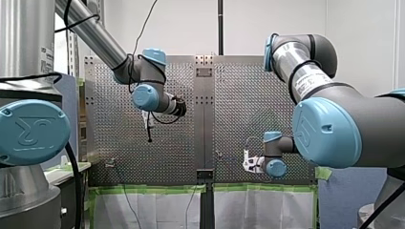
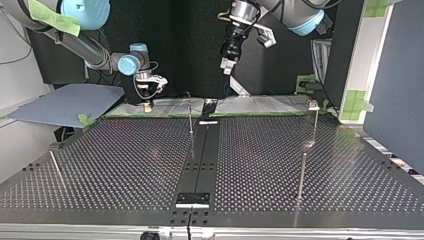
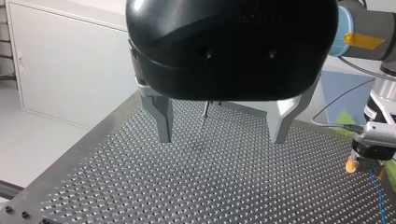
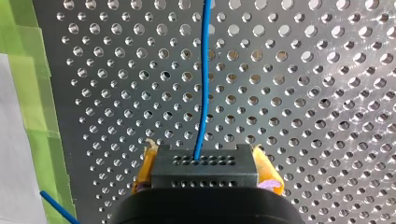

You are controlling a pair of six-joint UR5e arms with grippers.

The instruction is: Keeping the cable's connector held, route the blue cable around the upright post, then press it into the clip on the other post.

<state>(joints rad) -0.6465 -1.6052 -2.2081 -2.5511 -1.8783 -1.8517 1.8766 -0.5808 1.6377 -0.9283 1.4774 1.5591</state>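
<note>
In the right wrist view my right gripper (image 4: 204, 164) is shut on a black connector block (image 4: 204, 175), with yellow pads (image 4: 267, 171) on either side. The blue cable (image 4: 203, 84) leaves the block and runs ahead over the perforated plate. My left gripper (image 3: 223, 136) hangs above the plate, its metal fingers (image 3: 162, 117) open with nothing between them. In the top view my right gripper (image 2: 146, 104) sits low at the far edge on the left, and my left gripper (image 2: 227, 62) is high near the middle. A thin upright post (image 2: 190, 119) stands at the centre. A taller post (image 2: 306, 150) carries a clip (image 2: 313, 105).
The perforated table (image 2: 125, 165) has a dark centre strip (image 2: 201, 155). A short rod (image 2: 56, 167) leans at the top view's left. Green tape (image 4: 28, 93) lines the plate's edge beside my right gripper. A grey-blue board (image 2: 65, 102) lies beyond the table.
</note>
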